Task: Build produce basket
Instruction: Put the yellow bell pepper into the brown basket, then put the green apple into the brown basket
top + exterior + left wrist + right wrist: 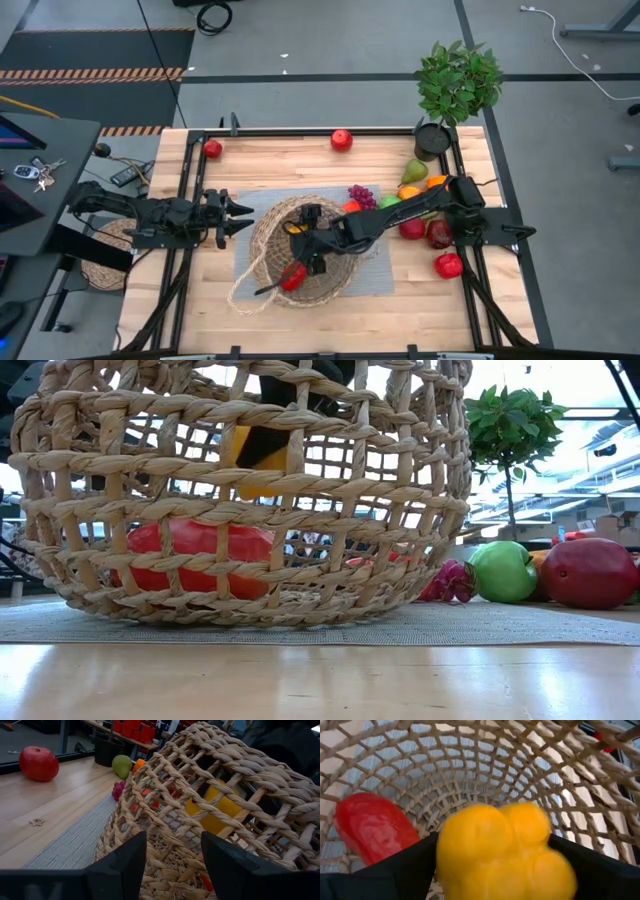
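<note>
Across the middle of the wooden table (150, 300) lies a grey mat (375, 275), and on it sits the basket (265, 240), the biggest thing we deal with, placed centrally so both of our arms can reach it. Our right arm stretches from the right side over the rim, and our right gripper (492, 865) hangs inside the bowl with its fingers closed around a yellow pepper (502, 852), held above the weave so, we judge, it can be let go beside the red pepper (370, 827) already lying on the bottom. Our left gripper (172, 857) waits just outside the left wall of the basket, its 2 fingers spread and holding nothing, perhaps ready to steady the wicker. Most of the remaining produce clusters to the right of the basket: a green apple (503, 572), a red-orange mango (590, 572), purple grapes (361, 194) and a green pear (414, 171). At the far edge rest 2 red apples (342, 140), well apart from the basket.
</note>
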